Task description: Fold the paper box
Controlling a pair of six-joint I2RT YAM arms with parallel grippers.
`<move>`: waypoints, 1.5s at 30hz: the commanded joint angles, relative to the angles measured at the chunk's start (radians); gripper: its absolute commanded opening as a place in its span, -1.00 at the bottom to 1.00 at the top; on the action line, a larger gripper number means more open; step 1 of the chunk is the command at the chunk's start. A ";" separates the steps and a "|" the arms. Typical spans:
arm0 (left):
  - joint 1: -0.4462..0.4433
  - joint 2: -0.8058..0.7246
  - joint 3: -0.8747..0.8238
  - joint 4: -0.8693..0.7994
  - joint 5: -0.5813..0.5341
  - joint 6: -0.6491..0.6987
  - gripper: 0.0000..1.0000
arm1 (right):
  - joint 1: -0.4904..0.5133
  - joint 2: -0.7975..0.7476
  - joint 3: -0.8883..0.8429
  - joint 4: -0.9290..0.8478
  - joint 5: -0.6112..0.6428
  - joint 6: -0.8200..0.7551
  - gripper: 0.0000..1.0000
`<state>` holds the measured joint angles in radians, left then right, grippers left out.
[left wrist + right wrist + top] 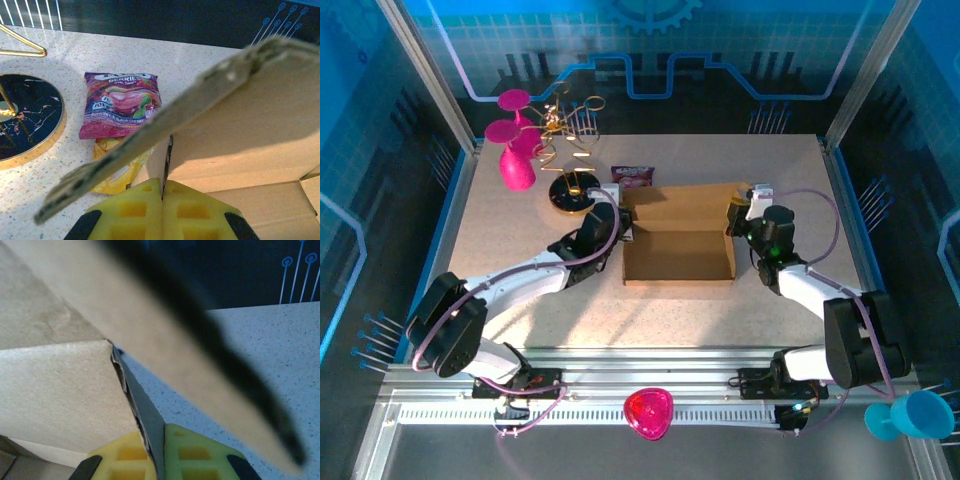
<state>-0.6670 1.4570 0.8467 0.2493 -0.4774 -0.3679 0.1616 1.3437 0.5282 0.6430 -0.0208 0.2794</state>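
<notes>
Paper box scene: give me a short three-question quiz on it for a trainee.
1. True or false: the left claw is shut on a wall of the paper box.
2. What lies just beyond the box's far left corner? A) a purple candy packet B) a pair of scissors C) a roll of tape
3. Fill in: the right claw is shut on the box's ____ side wall.

Key: 1 true; 2 A; 3 right.
</notes>
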 commanded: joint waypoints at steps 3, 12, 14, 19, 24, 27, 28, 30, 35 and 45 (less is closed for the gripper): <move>-0.044 0.000 -0.066 0.107 0.002 -0.006 -1.00 | 0.037 -0.001 -0.031 0.060 -0.021 0.061 -0.86; -0.105 -0.019 -0.137 0.121 -0.052 0.005 -1.00 | 0.040 -0.050 -0.098 0.034 0.003 0.083 -0.72; -0.119 -0.024 -0.144 0.107 -0.073 0.012 -1.00 | 0.040 -0.073 -0.114 0.026 0.019 0.091 -0.70; -0.157 -0.040 -0.170 0.089 -0.127 0.012 -1.00 | 0.039 -0.114 -0.132 -0.016 0.029 0.123 -0.67; -0.189 -0.061 -0.212 0.081 -0.169 -0.017 -1.00 | 0.040 -0.167 -0.185 -0.036 0.045 0.146 -0.62; -0.207 -0.063 -0.232 0.078 -0.183 -0.026 -1.00 | 0.039 -0.203 -0.220 -0.047 0.047 0.141 -0.50; -0.212 -0.061 -0.237 0.078 -0.187 -0.026 -1.00 | 0.039 -0.220 -0.227 -0.060 0.043 0.138 -0.47; -0.224 -0.060 -0.242 0.068 -0.197 -0.027 -1.00 | 0.039 -0.262 -0.231 -0.099 0.043 0.135 -0.34; -0.246 -0.064 -0.254 0.047 -0.220 -0.022 -1.00 | 0.038 -0.378 -0.216 -0.247 0.086 0.160 -0.09; -0.259 -0.072 -0.265 0.037 -0.230 -0.022 -1.00 | 0.045 -0.719 -0.176 -0.738 0.198 0.422 0.08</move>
<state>-0.9146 1.3861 0.6121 0.3748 -0.7170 -0.3683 0.1898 0.6975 0.3126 0.1249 0.1223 0.5838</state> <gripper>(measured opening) 0.047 0.541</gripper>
